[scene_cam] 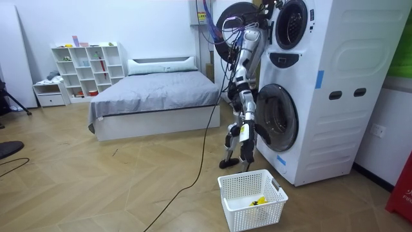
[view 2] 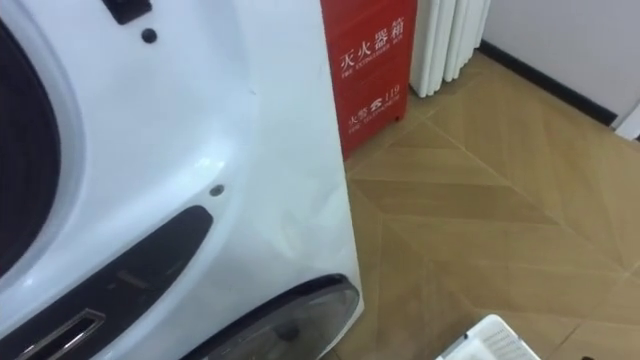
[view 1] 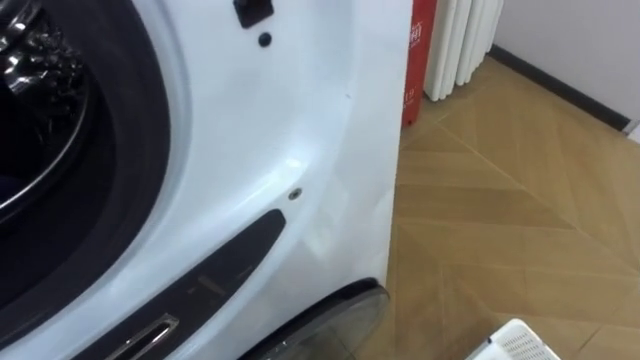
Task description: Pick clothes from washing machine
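Bedroom with a wood floor (view 1: pixel 500 200), a bed (scene_cam: pixel 154 96) and a white shelf (scene_cam: pixel 87 64) at the back. A white stacked washing machine (view 1: pixel 300 120) stands on the room view's right, with a red box (view 2: pixel 365 70) beside it. The robot stands right up against the machine front, arms raised toward the upper drum (view 1: pixel 30 60), whose round door (scene_cam: pixel 235 22) is swung open. The hands (scene_cam: pixel 264 9) are up at that opening and too small to read. I cannot tell whether either is open, closed or gripping anything.

The eye views look down the machine front, with the dark drum mouth at the left and the lower door (view 1: pixel 330 315) at the bottom. The white basket (scene_cam: pixel 241 216) sits on the floor just in front of the machine.

The clothes are presumably inside the upper drum. The drum interior shows metal and dark, with no cloth I can make out. A small yellow item (scene_cam: pixel 259 202) lies in the basket. It may be a garment, but I can't tell. So nothing can be said of the clothes' colour or shape.

- **Handling (judgement):** Clothes are soft, limp and light, heavier and clingy if damp. They won't break, but they can drag, tangle or catch on the drum rim.
- **Where to take hold:** Best to bunch a fold in a full-hand grasp, not pinch an edge, and pull straight out through the opening.
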`<state>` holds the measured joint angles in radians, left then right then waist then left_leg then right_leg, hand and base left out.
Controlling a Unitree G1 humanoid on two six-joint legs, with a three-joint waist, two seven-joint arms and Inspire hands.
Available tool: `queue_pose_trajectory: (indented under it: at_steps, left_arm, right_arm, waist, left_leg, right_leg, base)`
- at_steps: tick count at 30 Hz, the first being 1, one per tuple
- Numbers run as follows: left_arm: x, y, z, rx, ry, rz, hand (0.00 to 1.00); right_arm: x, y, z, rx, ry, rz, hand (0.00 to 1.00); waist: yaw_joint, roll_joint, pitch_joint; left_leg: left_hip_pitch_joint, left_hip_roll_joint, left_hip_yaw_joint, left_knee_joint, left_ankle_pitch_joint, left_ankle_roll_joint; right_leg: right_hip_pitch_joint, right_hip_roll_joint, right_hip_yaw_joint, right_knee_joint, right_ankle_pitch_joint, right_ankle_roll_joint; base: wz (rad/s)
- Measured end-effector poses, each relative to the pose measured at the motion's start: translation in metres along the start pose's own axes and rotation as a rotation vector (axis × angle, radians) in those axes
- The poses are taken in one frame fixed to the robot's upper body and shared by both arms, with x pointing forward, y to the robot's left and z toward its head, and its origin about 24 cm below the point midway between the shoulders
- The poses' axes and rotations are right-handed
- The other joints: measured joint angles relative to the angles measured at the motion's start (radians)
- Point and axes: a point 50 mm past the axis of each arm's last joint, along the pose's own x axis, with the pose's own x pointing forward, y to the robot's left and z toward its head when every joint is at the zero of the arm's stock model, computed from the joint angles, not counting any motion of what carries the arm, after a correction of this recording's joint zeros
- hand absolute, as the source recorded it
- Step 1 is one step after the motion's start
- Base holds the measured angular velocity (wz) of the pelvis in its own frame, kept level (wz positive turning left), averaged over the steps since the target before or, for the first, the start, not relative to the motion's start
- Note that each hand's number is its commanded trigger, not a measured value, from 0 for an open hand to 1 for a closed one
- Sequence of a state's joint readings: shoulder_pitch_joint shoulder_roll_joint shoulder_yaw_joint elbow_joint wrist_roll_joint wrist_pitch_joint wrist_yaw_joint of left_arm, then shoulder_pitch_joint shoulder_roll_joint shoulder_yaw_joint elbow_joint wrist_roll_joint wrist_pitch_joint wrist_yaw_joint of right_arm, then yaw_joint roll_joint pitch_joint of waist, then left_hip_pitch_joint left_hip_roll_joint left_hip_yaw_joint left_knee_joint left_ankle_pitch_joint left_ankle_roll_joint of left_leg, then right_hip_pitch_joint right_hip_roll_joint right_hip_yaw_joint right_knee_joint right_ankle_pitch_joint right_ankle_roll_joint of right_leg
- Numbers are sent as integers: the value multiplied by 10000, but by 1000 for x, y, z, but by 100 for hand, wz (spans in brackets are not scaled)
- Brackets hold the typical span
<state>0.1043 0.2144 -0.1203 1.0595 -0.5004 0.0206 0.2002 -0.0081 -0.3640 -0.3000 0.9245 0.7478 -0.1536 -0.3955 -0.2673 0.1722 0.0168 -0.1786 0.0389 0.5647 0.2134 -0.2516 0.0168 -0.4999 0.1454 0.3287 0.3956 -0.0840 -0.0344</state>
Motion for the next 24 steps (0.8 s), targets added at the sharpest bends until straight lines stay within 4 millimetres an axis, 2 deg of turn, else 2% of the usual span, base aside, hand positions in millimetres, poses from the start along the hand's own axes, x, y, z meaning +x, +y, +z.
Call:
queue_pose_trajectory:
  at_steps: [5, 7, 8, 9, 10, 12, 13, 14, 15, 17, 20, 22, 23, 24]
  left_arm:
    - [-1, 1, -4, -22, -4, -302, 0]
    - [-4, 3, -9, -53, -68, -428, 0]
    - [-5, 4, -10, -77, -86, -495, 0]
    - [-5, 4, -10, -108, -85, -542, 0]
    - [-5, 5, -11, -108, -90, -549, 0]
    - [-6, 8, -17, -180, -56, -526, 0]
    - [-7, 9, -19, -219, -7, -523, 0]
    - [-7, 13, -23, -164, 65, -473, 0]
    - [-8, 16, -26, -78, 150, -396, 0]
    - [-9, 18, -32, -125, 283, -291, 0]
    - [-12, 21, -42, 136, 529, -191, 0]
    - [-12, 24, -47, 222, 665, -78, 0]
    - [-12, 27, -49, 369, 737, 0, 0]
    - [-12, 28, -51, 514, 829, 62, 0]
  right_arm:
    - [-1, -18, -10, 122, 370, -313, 0]
    - [-2, -28, -16, 247, 601, -421, 0]
    - [-3, -37, -21, 305, 778, -620, 0]
    - [-4, -49, -26, 395, 948, -931, 0]
    - [-5, -54, -30, 446, 1065, -1100, 0]
    - [-10, -71, -50, 630, 1809, -1642, 0]
    - [-13, -76, -58, 674, 2086, -1813, 0]
    - [-19, -85, -74, 732, 2697, -2086, 0]
    - [-26, -89, -88, 899, 3297, -2197, 0]
    - [-35, -95, -105, 846, 4032, -2210, 0]
    - [-47, -102, -124, 517, 4889, -2099, 0]
    - [-52, -97, -132, 167, 5233, -1627, 0]
    - [-55, -94, -137, -296, 5389, -1235, 0]
    - [-56, -86, -139, -1089, 5410, -622, 0]
  waist:
    - [9, -113, -4]
    - [22, -160, -64]
    - [14, -248, -62]
    - [9, -317, -135]
    - [22, -338, -167]
    - [181, -475, -176]
    - [220, -524, -204]
    - [294, -651, -265]
    - [353, -775, -260]
    - [365, -909, -262]
    - [718, -1071, -236]
    - [867, -1231, -240]
    - [934, -1340, -174]
    - [1155, -1421, -176]
  left_leg:
    - [479, 27, -413, -55, -19, -26]
    - [752, 61, -591, -148, -36, -60]
    - [911, 63, -793, -180, -33, -73]
    - [973, 61, -1052, -187, -31, -76]
    - [1040, 66, -1136, -203, -28, -81]
    - [1529, 128, -1421, -314, 5, -132]
    - [1635, 155, -1484, -316, 10, -142]
    - [1814, 176, -1659, -298, 20, -160]
    - [1958, 170, -1841, -306, 21, -162]
    - [2089, 145, -2173, -312, 21, -162]
    - [2407, 142, -2478, -342, 21, -161]
    - [2535, 138, -2688, -328, 21, -161]
    - [2587, 127, -2801, -332, 21, -161]
    - [2629, 127, -2808, -326, 21, -161]
  right_leg:
    - [614, -61, -382, -56, -186, -74]
    - [945, -101, -591, -160, -233, -119]
    - [1174, -193, -768, -210, -291, -149]
    - [1345, -237, -1014, -242, -363, -174]
    - [1445, -255, -1103, -280, -389, -181]
    - [2124, -331, -1368, -625, -406, -224]
    - [2298, -338, -1449, -727, -412, -241]
    - [2587, -370, -1610, -876, -444, -283]
    - [2752, -417, -1770, -898, -525, -308]
    - [2975, -523, -2048, -937, -630, -307]
    - [3465, -591, -2281, -1144, -664, -306]
    - [3682, -634, -2437, -1222, -700, -317]
    - [3777, -669, -2564, -1228, -730, -315]
    - [3823, -671, -2570, -1222, -737, -320]
  base:
    - [23]
    - [30]
    - [49]
    - [53]
    - [48]
    - [34]
    - [37]
    - [42]
    - [42]
    - [49]
    - [30]
    - [25]
    - [22]
    - [17]
